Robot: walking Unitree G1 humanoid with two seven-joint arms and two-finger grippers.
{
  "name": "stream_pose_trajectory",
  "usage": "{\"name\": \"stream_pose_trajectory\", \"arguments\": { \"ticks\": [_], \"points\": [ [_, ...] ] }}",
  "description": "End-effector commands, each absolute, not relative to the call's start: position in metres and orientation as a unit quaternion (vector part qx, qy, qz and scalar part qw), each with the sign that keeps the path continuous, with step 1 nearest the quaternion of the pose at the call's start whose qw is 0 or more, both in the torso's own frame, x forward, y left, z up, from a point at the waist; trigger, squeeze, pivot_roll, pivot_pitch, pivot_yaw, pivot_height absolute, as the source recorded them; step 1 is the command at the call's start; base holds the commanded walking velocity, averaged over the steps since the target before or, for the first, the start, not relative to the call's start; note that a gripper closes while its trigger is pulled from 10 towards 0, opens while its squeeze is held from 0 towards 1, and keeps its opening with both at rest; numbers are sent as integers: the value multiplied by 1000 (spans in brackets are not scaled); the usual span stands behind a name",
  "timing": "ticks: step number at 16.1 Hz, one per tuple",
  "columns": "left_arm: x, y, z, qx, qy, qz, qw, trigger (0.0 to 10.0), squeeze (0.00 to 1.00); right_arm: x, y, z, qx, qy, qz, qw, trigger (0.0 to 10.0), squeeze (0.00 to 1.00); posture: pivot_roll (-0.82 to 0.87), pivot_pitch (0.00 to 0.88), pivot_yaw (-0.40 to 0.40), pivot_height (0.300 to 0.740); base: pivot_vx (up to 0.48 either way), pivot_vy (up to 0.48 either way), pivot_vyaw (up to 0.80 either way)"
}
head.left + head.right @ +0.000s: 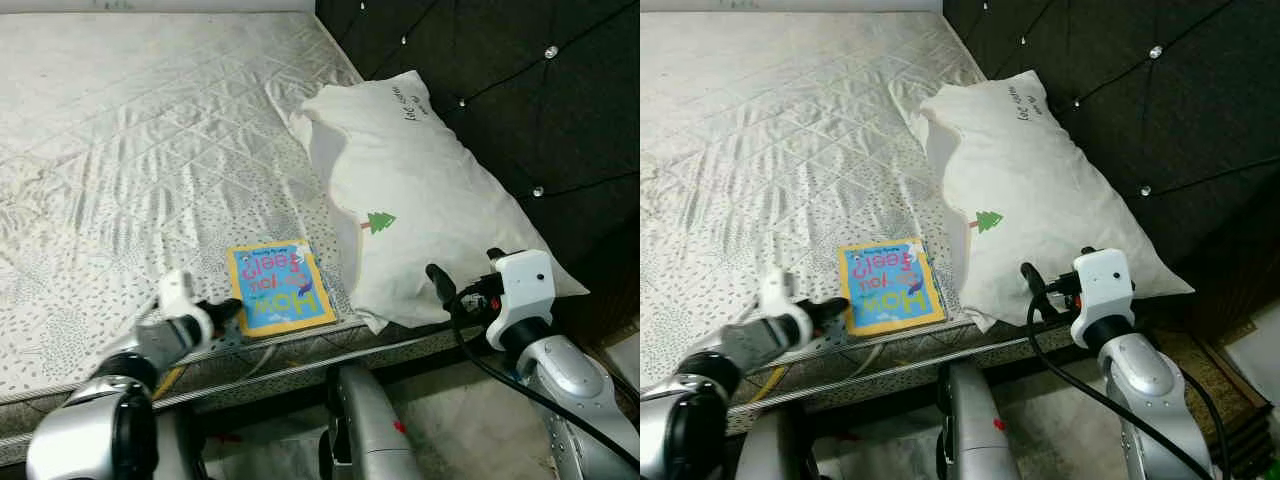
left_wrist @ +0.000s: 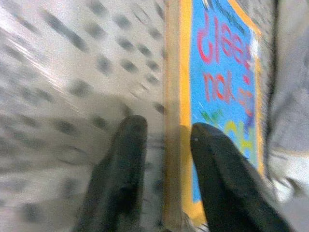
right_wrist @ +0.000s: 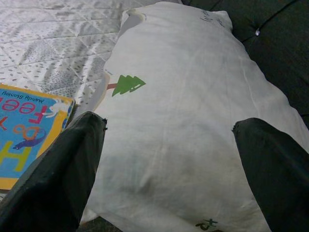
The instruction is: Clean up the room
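Left wrist view: left tool (image 2: 164, 140), fingers apart, straddles the book (image 1: 278, 288) edge on the bed (image 1: 120, 150); close squarely before lifting. Right tool (image 3: 166, 130) gapes near pillow (image 1: 420, 190).

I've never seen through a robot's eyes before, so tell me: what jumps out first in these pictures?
The bright blue and yellow picture book catches the eye, lying near the edge of the pale quilted mattress, with the left gripper open astride its spine edge. Beside the book lies a big white pillow with a small green tree on it, against the dark tufted headboard; the right gripper is wide open before it.
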State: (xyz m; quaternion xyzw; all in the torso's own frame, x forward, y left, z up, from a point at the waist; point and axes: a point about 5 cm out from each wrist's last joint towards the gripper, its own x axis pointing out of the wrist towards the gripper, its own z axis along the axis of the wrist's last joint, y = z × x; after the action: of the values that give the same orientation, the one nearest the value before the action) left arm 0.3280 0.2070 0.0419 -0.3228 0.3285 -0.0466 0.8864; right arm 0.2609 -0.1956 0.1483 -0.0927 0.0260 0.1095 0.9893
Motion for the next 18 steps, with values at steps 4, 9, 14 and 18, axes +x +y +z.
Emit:
{"name": "stream_pose_trajectory", "arguments": {
  "ticks": [4, 9, 14, 18],
  "points": [
    [325, 226, 40, -295, 328, 3, 897, 10000, 1000, 262, -201, 148, -98, 26, 103, 990, 10000, 0, -321, 101, -105, 562, 0, 0, 0],
    [343, 216, 59, -282, 285, -9, 916, 10000, 1000, 265, -199, 147, -94, 23, 104, 990, 10000, 0, -306, 89, -102, 562, 0, 0, 0],
    [353, 193, 71, -291, 255, -54, 921, 10000, 1000, 270, -193, 145, -84, 18, 106, 991, 10000, 0, -283, 82, -93, 562, 0, 0, 0],
    [349, 155, 69, -263, 244, -110, 927, 10000, 1000, 274, -186, 142, -73, 12, 109, 991, 10000, 0, -253, 74, -83, 562, 0, 0, 0]
  ]
}}
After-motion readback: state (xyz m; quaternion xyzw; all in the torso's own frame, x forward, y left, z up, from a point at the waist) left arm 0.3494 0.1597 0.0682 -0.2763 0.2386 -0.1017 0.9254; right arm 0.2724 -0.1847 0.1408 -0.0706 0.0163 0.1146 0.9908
